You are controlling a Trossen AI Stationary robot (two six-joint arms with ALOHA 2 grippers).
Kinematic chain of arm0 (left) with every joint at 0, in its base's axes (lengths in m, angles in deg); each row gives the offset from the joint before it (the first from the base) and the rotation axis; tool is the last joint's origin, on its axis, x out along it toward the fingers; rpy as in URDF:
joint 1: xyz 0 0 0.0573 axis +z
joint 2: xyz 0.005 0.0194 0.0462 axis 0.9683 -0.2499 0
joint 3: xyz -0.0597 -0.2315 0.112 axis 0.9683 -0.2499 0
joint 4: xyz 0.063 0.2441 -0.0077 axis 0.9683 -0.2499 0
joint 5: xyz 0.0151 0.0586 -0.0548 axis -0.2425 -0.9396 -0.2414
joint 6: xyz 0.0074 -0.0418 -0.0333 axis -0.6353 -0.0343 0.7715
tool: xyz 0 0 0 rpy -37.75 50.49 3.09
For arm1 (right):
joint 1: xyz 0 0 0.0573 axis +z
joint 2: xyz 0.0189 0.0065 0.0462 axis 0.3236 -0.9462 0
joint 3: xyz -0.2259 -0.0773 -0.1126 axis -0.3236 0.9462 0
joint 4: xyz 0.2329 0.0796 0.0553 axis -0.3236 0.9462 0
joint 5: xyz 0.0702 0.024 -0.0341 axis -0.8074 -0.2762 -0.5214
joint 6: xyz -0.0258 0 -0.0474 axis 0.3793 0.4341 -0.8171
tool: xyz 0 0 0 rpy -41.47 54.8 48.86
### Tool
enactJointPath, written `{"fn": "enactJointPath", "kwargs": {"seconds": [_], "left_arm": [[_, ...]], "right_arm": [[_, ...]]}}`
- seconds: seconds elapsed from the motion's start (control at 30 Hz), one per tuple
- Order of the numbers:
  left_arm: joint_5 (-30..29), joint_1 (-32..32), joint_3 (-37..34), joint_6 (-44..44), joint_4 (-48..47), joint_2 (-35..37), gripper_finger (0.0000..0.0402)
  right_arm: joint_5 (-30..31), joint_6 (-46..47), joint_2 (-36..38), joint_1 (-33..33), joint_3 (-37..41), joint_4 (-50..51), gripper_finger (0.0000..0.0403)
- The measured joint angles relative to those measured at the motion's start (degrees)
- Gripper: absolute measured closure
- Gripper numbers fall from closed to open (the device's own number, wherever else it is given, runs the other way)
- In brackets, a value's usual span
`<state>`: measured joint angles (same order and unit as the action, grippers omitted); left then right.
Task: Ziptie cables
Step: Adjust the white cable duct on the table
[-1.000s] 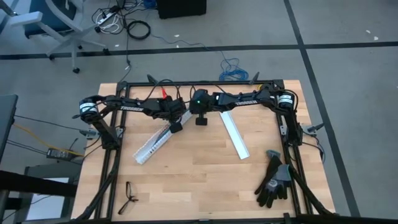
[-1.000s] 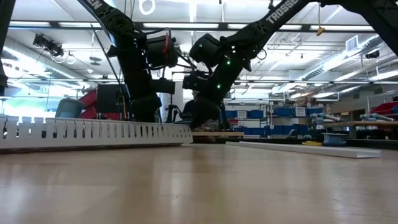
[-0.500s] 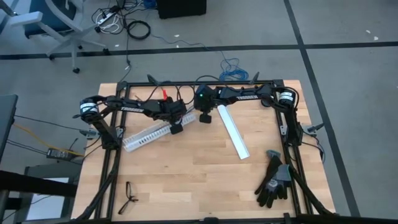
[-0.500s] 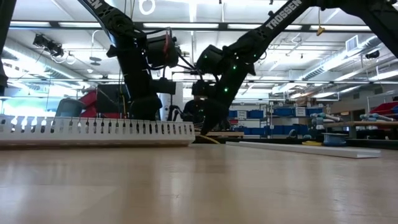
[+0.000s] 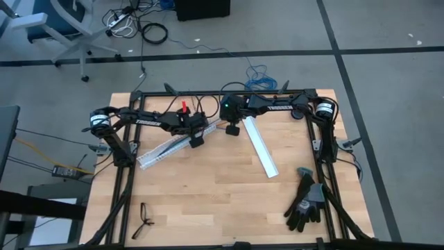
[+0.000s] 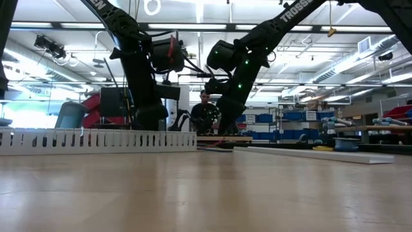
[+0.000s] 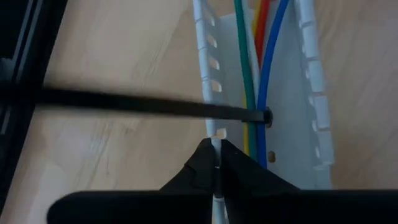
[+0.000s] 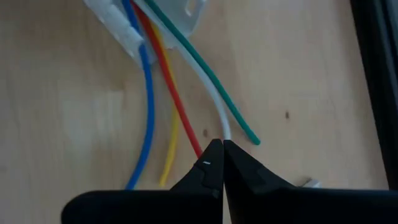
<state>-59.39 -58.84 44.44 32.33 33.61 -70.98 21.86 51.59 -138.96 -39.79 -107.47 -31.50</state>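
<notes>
We are seeing the cables (image 7: 256,74) as thin green, yellow, red and blue wires lying side by side inside a white slotted channel (image 5: 165,149), with a white wire joining them where the loose ends fan out of the channel's mouth onto the bare wood in the right wrist view. A thin black strip (image 7: 137,104) is crossing the channel wall and ending in a small head against the wires. The channel is lying slantwise on the left far part of the table (image 5: 208,201). The left gripper (image 5: 196,141) is sitting at that channel, its fingers clamped on the thin side wall. Just right of it, near the table's far edge, the right gripper (image 5: 233,129) is hanging with its fingers pressed together, its tips at the end of the white wire, though we cannot tell whether they are pinching it. A second channel (image 5: 259,148) is lying farther right, black gloves (image 5: 305,200) at the near right corner, and the near middle of the table is giving open room.
</notes>
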Motion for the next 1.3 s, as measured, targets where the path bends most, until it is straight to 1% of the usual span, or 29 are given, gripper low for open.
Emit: {"fn": "enactJointPath", "kwargs": {"seconds": [0.1, 0.2, 0.27, 0.43, 0.57, 0.7, 0.77, 0.83, 0.93, 1.13, 1.23, 1.3], "left_arm": [[-0.1, 0.0, 0.0, 2.2, -0.2, 0.0, 0.0361], [0.3, -0.2, -0.1, 2.6, -1.3, 0.4, 0.0342], [0.2, -0.6, 0.2, 2.7, -1.9, 1.9, 0.0329], [-0.2, -1.4, 1.1, 2.7, -2.3, 5.5, 0.0304], [-0.9, -1.9, 1.1, 4.6, -4.7, 8.9, 0.0295], [-4.5, -3.7, 0.7, 9.3, -9.3, 14.0, 0.0294], [-7.1, -5.4, -0.2, 11.4, -9.6, 16.8, 0.0294], [-8.4, -7.5, -1.6, 13.1, -9.4, 19.4, 0.0294], [-9.9, -10.1, -4.9, 16.8, -9.4, 22.8, 0.0294], [-9.9, -15.7, -12.6, 28.0, -10.1, 28.4, 0.0294], [-10.1, -18.7, -16.1, 33.5, -9.8, 30.9, 0.0294], [-10.0, -20.6, -18.1, 36.5, -10.0, 32.7, 0.0294]], "right_arm": [[-0.3, 0.0, 0.0, 0.0, 0.0, 0.0, 0.0403], [-0.4, -0.1, 0.0, -0.2, 0.0, 0.1, 0.0403], [-0.7, -0.3, 0.0, -0.5, 0.0, 0.4, 0.0403], [-5.6, -0.4, 0.0, -1.7, 0.0, 0.5, 0.0403], [-6.4, -0.4, 0.8, -2.6, 0.0, 2.0, 0.0403], [-6.8, -0.7, 2.7, -3.9, 0.0, 4.1, 0.0403], [-7.5, -1.0, 3.7, -4.6, 0.6, 4.0, 0.0403], [-9.2, -1.1, 5.4, -5.6, 2.9, 2.6, 0.0403], [-11.0, -1.0, 8.3, -7.0, 8.6, -0.7, 0.0403], [-12.2, 0.5, 15.5, -8.4, 19.6, -5.0, 0.0403], [-17.5, 2.1, 17.6, -8.5, 23.8, -9.4, 0.0403], [-20.8, 3.7, 17.4, -8.0, 25.3, -14.6, 0.0403]]}}
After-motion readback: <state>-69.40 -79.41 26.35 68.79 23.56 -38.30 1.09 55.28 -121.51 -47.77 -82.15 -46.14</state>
